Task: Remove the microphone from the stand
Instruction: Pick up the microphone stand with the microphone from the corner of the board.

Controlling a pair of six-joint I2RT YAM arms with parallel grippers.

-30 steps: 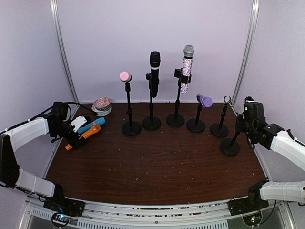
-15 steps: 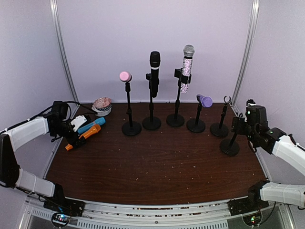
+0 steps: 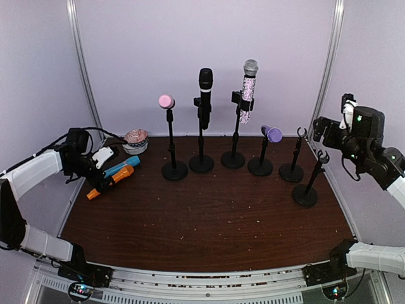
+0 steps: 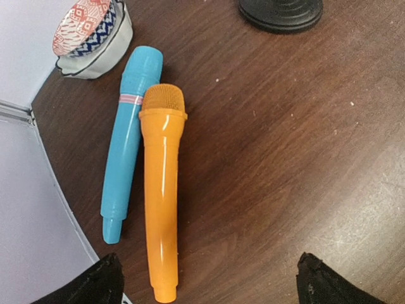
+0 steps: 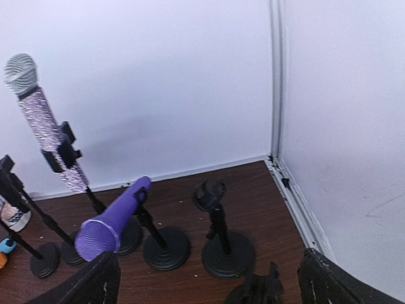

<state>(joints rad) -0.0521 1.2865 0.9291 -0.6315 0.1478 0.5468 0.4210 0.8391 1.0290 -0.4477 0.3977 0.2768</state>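
Note:
Four microphones sit in stands along the back: pink (image 3: 166, 101), black (image 3: 205, 88), glitter silver (image 3: 247, 88) and purple (image 3: 271, 133). Two stands at the right hold nothing, one at the back (image 3: 292, 170) and one nearer (image 3: 306, 190). An orange microphone (image 4: 161, 190) and a blue microphone (image 4: 130, 139) lie side by side on the table at the left. My left gripper (image 4: 209, 282) hangs open just above them, touching neither. My right gripper (image 3: 321, 128) is open and empty, raised above the nearer empty stand's clip (image 5: 259, 288). It looks toward the purple microphone (image 5: 111, 218).
A patterned bowl (image 3: 135, 140) sits upright at the back left, beside the blue microphone. White walls close the back and both sides, with a metal rail (image 5: 294, 196) along the right edge. The stand bases crowd the back of the brown table (image 3: 202, 215).
My right gripper has opened, let go of the nearer right stand's pole and risen up and back. My left gripper has opened wider and lifted slightly off the orange microphone.

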